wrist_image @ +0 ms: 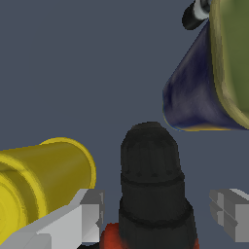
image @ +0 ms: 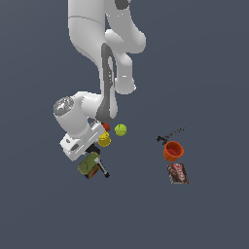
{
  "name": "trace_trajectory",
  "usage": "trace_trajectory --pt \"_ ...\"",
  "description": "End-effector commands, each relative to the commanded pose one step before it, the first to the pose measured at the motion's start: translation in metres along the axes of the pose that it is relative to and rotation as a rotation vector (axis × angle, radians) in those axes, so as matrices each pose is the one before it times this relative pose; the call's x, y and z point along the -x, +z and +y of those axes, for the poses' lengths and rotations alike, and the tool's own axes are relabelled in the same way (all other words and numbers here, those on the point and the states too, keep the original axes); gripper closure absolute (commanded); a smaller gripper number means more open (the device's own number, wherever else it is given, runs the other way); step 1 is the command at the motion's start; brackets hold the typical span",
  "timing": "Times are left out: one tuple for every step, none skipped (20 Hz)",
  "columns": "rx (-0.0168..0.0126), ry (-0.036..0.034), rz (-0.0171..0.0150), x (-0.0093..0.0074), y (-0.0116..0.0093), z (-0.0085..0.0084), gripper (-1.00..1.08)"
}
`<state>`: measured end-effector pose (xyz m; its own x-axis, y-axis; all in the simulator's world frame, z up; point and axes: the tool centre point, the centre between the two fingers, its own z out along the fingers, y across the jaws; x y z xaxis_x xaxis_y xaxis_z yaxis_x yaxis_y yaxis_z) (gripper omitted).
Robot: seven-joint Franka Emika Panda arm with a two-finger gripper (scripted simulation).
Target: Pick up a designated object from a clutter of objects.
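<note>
The gripper (wrist_image: 158, 214) is held wide open, one finger either side of the drill (wrist_image: 151, 189), evidently so that it can be grasped. The drill lies mid-bench, towards the exterior view's left, beside the yellow cylinder (wrist_image: 44, 180); the olive can (wrist_image: 233, 58) lies near. No legible writing is found.

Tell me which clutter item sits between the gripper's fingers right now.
The drill, black-nosed with red body; the yellow cylinder lies outside one finger.
</note>
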<state>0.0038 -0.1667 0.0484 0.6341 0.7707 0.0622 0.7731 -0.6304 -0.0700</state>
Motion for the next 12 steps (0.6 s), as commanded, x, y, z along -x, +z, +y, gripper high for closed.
trace_trajectory --pt "-0.00105 -0.00135 -0.0001 0.00017 0.00978 -0.0006 -0.6" --pt "0.00002 -0.00068 0.00013 -0.00001 0.004 -0.00017 -0.6" --pt "0.00001 -0.00068 0.00011 -0.00006 0.00327 -0.00019 -0.6" --pt "0.0 0.0 0.0 0.00023 0.00257 -0.00004 -0.6" --pt "0.00001 -0.00068 0.0001 -0.00018 0.00181 -0.00019 -0.6" --pt "0.0 0.0 0.0 0.0001 0.0011 -0.00003 -0.6" --pt "0.0 0.0 0.0 0.00004 0.00037 -0.00001 -0.6" --pt "0.0 0.0 0.0 0.0 0.0 0.0 1.08" --pt "0.0 0.0 0.0 0.0 0.0 0.0 1.08" --pt "0.0 0.0 0.0 0.0 0.0 0.0 1.08" --pt "0.0 0.0 0.0 0.0 0.0 0.0 1.08" --pt "0.0 0.0 0.0 0.0 0.0 0.0 1.08"
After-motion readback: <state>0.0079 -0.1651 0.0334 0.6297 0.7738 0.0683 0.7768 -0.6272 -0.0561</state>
